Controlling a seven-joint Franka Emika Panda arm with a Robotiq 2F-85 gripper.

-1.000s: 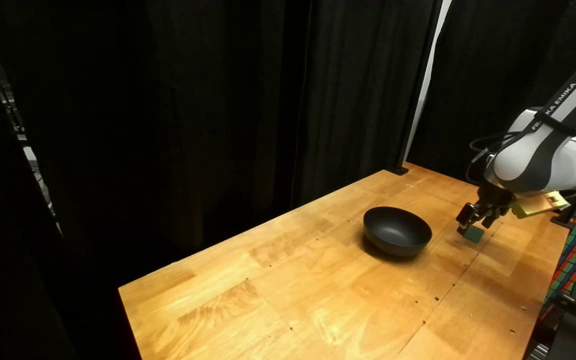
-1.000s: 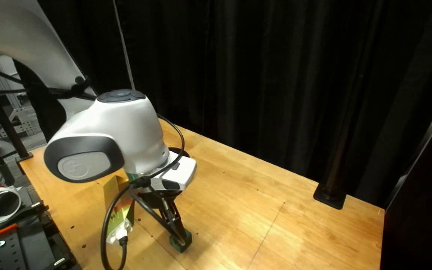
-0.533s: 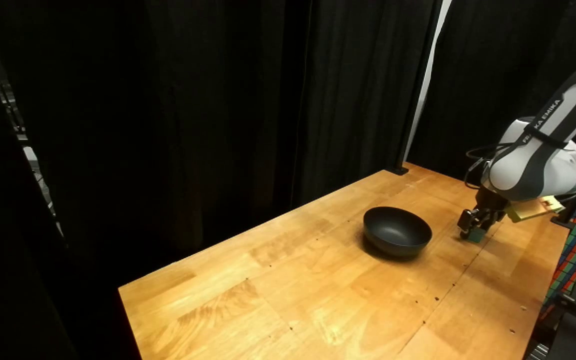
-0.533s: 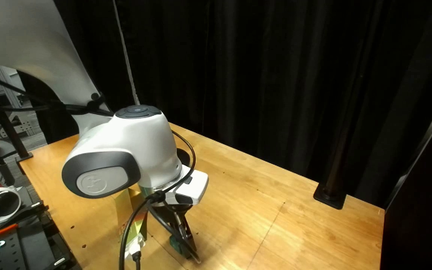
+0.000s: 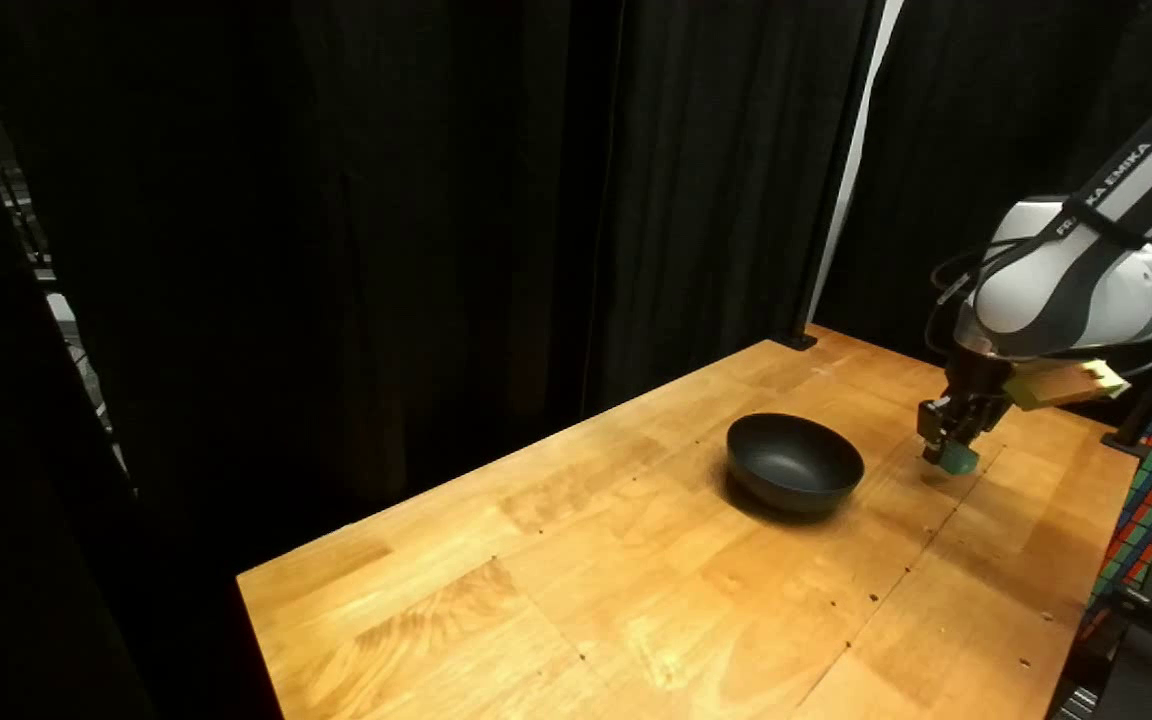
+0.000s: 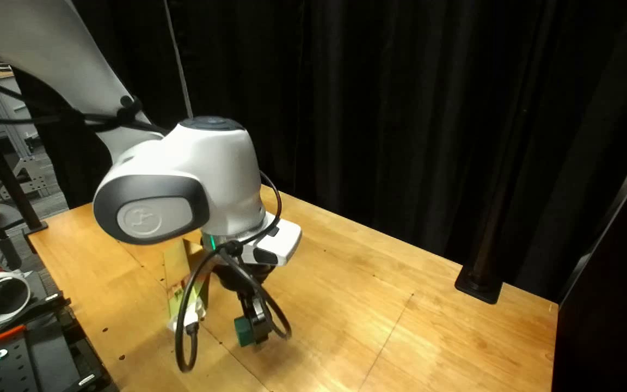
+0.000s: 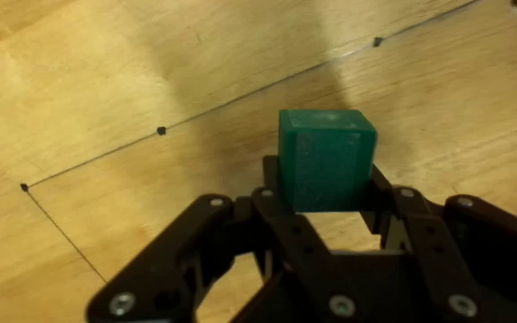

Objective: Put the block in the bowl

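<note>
The green block [image 7: 329, 166] is gripped between the two black fingers of my gripper [image 7: 323, 179], which are shut on its sides. In an exterior view the block [image 5: 958, 459] hangs a little above the wooden table, under the gripper [image 5: 950, 446]. From another angle, the block [image 6: 243, 331] sticks out beside the fingers, with the table surface below it. The black bowl [image 5: 794, 465] stands upright on the table, a short way from the gripper, and its visible inside holds nothing. The arm hides the bowl in the opposite exterior view; the wrist view does not include it.
The wooden table [image 5: 656, 620] carries thin drawn lines and dark dots. Black curtains [image 5: 456, 250] hang along its back edge. A post with a dark foot [image 6: 479, 283] stands at the table's edge. A loose black cable [image 6: 183, 326] loops down beside the gripper.
The gripper went down around the block on the table, its jaws closed from open, and it has risen with the block. The bowl has stayed in place.
</note>
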